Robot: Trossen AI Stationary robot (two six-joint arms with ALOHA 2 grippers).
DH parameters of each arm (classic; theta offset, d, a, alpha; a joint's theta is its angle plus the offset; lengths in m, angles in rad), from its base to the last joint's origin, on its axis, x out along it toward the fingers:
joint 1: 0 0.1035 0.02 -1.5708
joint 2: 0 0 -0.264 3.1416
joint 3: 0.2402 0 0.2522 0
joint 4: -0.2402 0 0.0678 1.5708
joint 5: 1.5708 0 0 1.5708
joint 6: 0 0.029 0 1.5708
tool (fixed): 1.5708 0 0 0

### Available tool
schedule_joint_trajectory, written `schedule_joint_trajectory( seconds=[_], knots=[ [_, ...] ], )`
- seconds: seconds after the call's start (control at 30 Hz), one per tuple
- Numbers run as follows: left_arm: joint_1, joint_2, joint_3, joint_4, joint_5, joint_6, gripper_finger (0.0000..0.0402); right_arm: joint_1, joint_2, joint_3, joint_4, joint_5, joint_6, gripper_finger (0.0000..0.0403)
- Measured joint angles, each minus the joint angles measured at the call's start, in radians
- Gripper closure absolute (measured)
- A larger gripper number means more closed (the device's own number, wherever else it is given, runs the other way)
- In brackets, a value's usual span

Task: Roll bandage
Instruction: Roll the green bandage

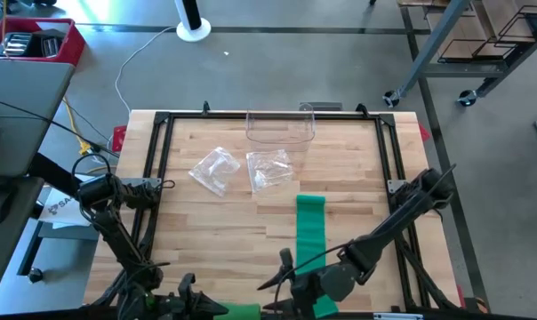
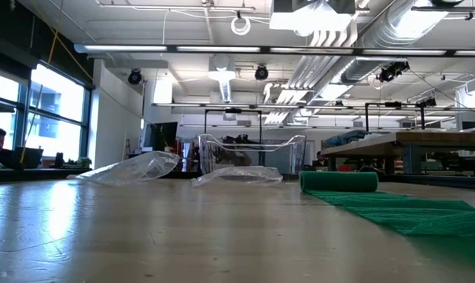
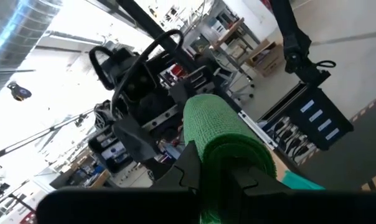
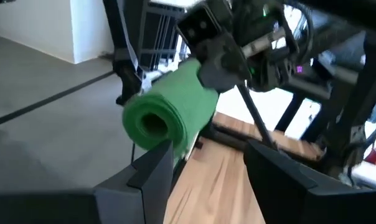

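Green bandage point(image 1: 310, 233) lies unrolled down the table's point(image 1: 215, 231) right half, its far end rolled, with a separate green roll clamped in the closed left gripper point(image 1: 202, 308) at the near edge. Right gripper point(image 1: 286, 286) sits just beside, fingers spread, holding nothing. Two plastic bags point(image 1: 217, 169) and a clear container point(image 1: 280, 126) rest farther back.

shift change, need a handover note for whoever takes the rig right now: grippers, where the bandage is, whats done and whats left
Left gripper: shut on a separate green roll, held up at the table's near edge.
Right gripper: open, facing that roll end-on, not gripping it.
Bandage: the unrolled strip lies flat up the middle of the wooden table; its far end is curled over.
Other items: two plastic bags and a clear container toward the far side, untouched.
Done: far end rolled.
Left: roll up the strip remaining on the table.
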Motion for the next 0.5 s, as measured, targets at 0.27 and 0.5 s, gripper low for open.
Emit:
schedule_joint_trajectory(
  seconds=[0.27, 0.5],
  knots=[
    [0.016, 0.000, 0.000, 0.001, 0.000, -0.035, 0.0389, -0.001, 0.024, 0.000, 0.069, -0.026, -0.037, 0.0213],
    [0.031, 0.000, 0.000, 0.004, 0.011, -0.051, 0.0389, -0.003, 0.023, 0.000, 0.071, -0.037, -0.046, 0.0221]
  ],
)
